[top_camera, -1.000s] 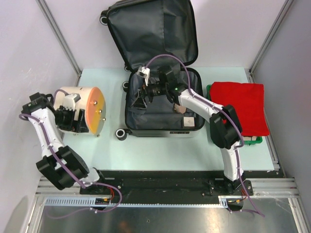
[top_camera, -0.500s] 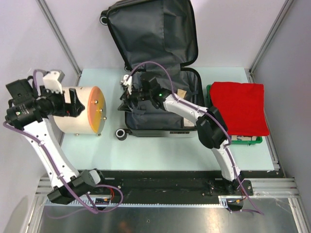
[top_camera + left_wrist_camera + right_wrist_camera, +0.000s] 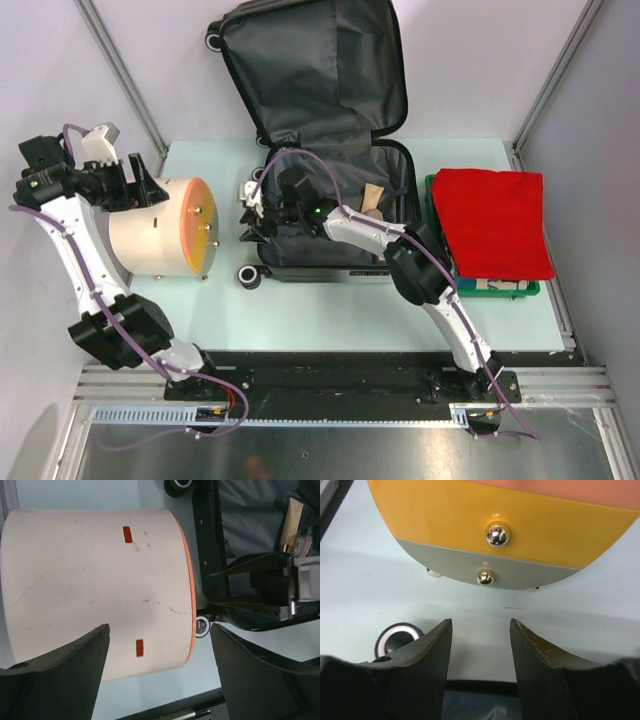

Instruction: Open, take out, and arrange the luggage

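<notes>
From above, we see the left arm (image 3: 75,250) bent up along the left side of the table (image 3: 330,310). Its left gripper (image 3: 140,182) points rightward at the rear end of the one beige cylinder (image 3: 150,235), which lies on its side. The right arm (image 3: 370,235) stretches leftward across the one suitcase (image 3: 335,225), whose lower shell lies flat on the table with its lid propped up against the back wall. The right gripper (image 3: 248,215) pokes out past the shell's left rim, towards the cylinder's orange face. Well to the right of those fingers, beyond the suitcase, sits one green bin (image 3: 533,289) under one red cloth (image 3: 490,220). In the left wrist view, the left fingers (image 3: 55,680) are spread wide and hold nothing. The cylinder lies ahead of them, but we cannot tell whether either finger touches it. In the right wrist view, the right fingers (image 3: 420,665) stand partly apart, a narrower gap, with only bare table between them and nothing gripped. Ahead of the tips, and apart from them, is the cylinder's face with two shiny knobs (image 3: 498,534). One black wheel (image 3: 397,632) sits just beside the left-hand finger, and the suitcase's dark rim lies under both fingers.
</notes>
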### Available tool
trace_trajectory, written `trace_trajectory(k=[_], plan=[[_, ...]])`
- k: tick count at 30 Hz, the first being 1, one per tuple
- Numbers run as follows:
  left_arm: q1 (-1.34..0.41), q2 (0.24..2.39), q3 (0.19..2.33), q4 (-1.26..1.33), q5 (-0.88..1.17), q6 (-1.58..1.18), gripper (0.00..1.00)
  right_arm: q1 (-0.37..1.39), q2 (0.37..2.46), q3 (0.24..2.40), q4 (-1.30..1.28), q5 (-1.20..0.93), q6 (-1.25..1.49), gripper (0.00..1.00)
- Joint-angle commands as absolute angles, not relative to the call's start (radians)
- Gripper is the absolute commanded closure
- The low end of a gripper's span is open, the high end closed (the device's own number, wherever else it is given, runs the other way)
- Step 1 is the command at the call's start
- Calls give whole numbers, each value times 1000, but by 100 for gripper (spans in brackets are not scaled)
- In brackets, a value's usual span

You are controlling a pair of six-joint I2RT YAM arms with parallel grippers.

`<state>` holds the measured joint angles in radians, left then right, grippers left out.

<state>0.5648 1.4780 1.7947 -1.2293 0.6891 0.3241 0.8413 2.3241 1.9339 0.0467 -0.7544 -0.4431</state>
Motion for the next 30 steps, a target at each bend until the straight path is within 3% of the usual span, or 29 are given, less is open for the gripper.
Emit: trace_trajectory(k=[1, 18, 22, 25, 30], plan=[[558, 1470, 1784, -1181, 721, 282, 14, 877, 2394, 1971, 227, -767, -436, 47], [560, 1419, 1625, -1120, 667, 285, 17, 939, 2608, 2241, 43, -592, -541, 48], [558, 1405, 1623, -1118, 699, 295, 14, 956, 2641, 2301, 15, -581, -525, 48], [558, 1433, 1715, -1120, 707, 275, 13, 968, 2620, 2350, -75, -563, -537, 48], [558, 1473, 1799, -1120, 726, 268, 11, 974, 2494, 2232, -109, -555, -587, 40]])
